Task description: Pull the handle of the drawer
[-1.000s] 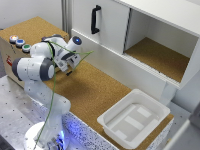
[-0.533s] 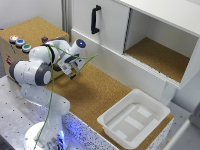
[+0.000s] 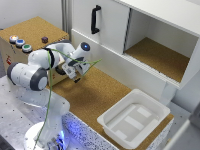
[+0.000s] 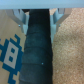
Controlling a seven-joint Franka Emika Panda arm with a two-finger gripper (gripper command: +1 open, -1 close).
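The drawer is in the cork-topped box at the left, and it is partly open. Its handle is the thick black bar between my fingertips. My gripper hangs low over the cork surface, gripping the drawer's handle. In the wrist view my gripper shows two fingertips closed on the black handle between them. The handle and drawer are in the wrist view.
An open cabinet compartment with a cork floor lies to the right of the white cabinet panel at the back. A shallow white tray sits at the front right. A cork-topped box with coloured buttons stands at the left, beside my arm.
My wrist and gripper have shifted a little toward the exterior view's right, nearer the cabinet. The drawer has been pulled outward; the tray has not moved.
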